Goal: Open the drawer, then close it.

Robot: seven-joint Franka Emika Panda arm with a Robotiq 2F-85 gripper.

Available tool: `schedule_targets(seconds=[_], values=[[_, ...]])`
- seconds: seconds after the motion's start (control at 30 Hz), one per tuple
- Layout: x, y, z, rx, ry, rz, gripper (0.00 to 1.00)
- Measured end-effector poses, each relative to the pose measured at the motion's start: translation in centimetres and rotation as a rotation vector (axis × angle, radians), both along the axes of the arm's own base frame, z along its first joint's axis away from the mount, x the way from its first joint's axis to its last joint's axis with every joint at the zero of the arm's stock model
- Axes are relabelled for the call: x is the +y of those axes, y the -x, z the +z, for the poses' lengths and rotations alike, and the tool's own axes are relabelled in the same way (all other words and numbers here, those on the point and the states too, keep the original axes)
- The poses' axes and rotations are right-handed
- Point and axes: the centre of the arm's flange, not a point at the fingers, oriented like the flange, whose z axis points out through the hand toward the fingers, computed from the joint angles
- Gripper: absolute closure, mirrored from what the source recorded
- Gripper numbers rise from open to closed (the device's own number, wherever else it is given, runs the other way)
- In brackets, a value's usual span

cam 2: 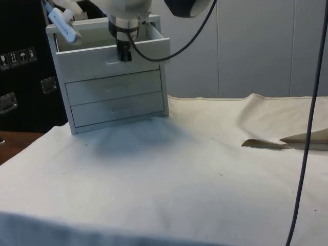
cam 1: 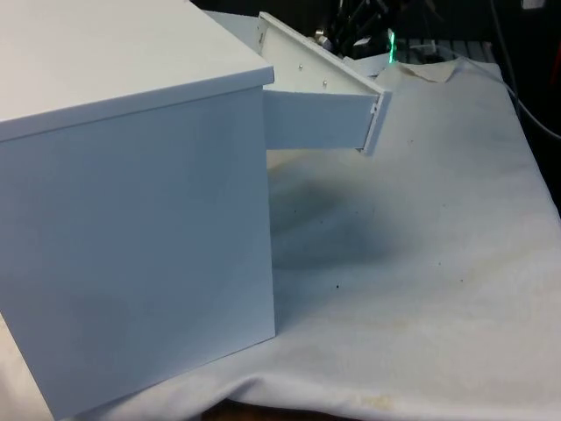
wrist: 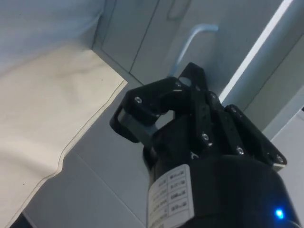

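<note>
The white chest of drawers (cam 1: 131,219) turns its side to the front view. Its top drawer (cam 1: 320,118) is pulled out towards the front view's right. In the side view the top drawer (cam 2: 115,56) juts out above two shut drawers (cam 2: 118,97). My gripper (cam 2: 124,53) hangs at the top drawer's front panel, by its small handle (cam 2: 114,62). In the wrist view the gripper (wrist: 164,102) looks shut with nothing in it. The pale bar handle (wrist: 190,42) lies just beyond its tips, free.
White cloth (cam 1: 421,263) covers the table, with open room beside the chest towards the front view's right. A folded cloth edge (cam 2: 287,141) lies at the side view's right. A black cable (cam 2: 307,128) hangs down there.
</note>
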Motion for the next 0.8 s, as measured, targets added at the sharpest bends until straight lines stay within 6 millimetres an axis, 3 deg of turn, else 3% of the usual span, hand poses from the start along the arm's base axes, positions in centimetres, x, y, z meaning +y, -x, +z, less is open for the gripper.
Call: schedule_targets(seconds=[0.8], values=[[-3.7,-2.1,4.3,-0.033,-0.066,-0.029,1.0]])
